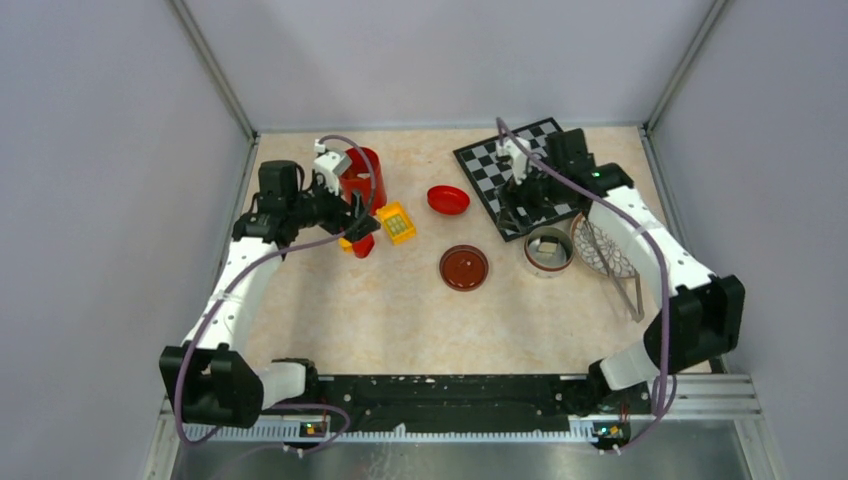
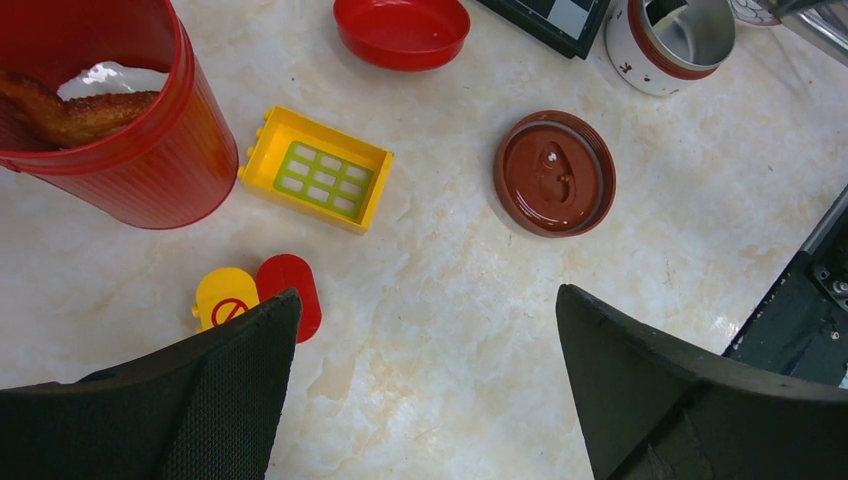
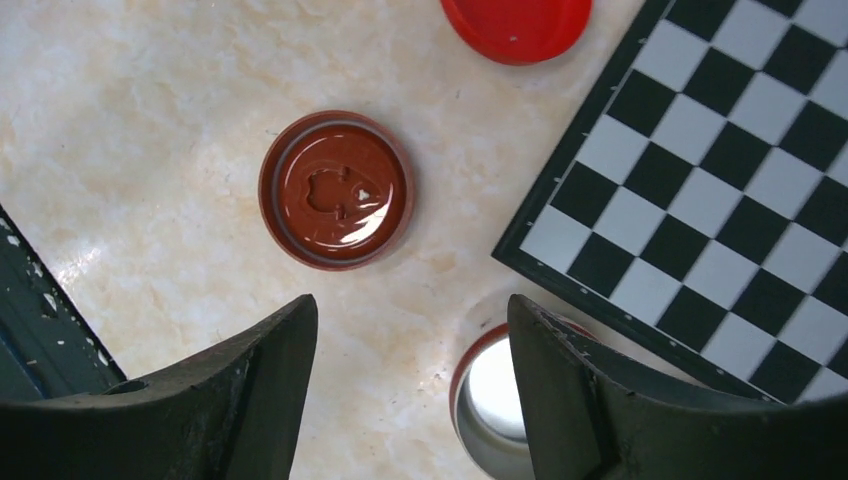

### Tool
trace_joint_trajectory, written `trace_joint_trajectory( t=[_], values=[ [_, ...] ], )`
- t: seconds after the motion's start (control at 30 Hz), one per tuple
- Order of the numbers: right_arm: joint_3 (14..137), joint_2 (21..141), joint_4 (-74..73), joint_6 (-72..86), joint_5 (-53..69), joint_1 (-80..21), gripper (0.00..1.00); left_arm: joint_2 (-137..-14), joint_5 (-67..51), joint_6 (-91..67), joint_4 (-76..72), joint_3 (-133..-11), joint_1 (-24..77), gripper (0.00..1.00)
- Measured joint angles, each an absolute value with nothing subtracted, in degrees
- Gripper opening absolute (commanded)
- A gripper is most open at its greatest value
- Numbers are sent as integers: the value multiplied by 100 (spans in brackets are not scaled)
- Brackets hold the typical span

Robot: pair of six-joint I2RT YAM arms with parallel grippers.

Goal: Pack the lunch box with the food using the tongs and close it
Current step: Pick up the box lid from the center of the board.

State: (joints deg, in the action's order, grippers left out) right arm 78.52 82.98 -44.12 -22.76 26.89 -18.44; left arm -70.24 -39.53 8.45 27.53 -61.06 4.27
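Pretty plain little booth tbh: flat pale grey-lilac panels make up the back wall (image 1: pixel 450 60), the left wall (image 1: pixel 90 200) and the right wall (image 1: pixel 780 150). A slim metal strut runs up each back corner, the left strut (image 1: pixel 215 70) and the right strut (image 1: pixel 683 62), both leaning outward in the overhead view. The bench (image 1: pixel 400 320) has a peachy-beige marble-look top with pale veins, kinda glossy up close, with soft bright patches on it. Light is even and soft, shadows are faint. Along the near edge there's a black plate (image 1: pixel 450 390), then a ridged aluminium rail (image 1: pixel 450 432), then a dull steel sheet (image 1: pixel 450 463).
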Motion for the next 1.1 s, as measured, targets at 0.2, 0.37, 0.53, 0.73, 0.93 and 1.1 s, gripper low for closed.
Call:
trace_joint_trajectory(
  t=[0.2,0.37,0.53,0.73,0.93,1.1],
  values=[
    [7773,8960,-4237,-2156,2445,-2327,62,-6801,-4016,908,2718,-6055,427,99],
    [7752,9229,-4233,-2014,2436,-2414,62,-6775,-4241,1483,2604,-5664,655,98],
    [7749,9240,-4211,-1861,2493,-2366,62,-6923,-4244,2845,2602,-5258,1581,93],
    [7749,9229,-4191,-1621,2731,-2043,62,-7491,-3905,5258,2510,-4928,2871,73],
    [7721,9054,-4156,-1470,2864,-1732,63,-8799,-3594,7159,2519,-5170,3391,54],
    [7564,8726,-4112,-1433,2860,-1669,63,-9533,-3404,8025,2563,-5697,3511,48]
  ],
)
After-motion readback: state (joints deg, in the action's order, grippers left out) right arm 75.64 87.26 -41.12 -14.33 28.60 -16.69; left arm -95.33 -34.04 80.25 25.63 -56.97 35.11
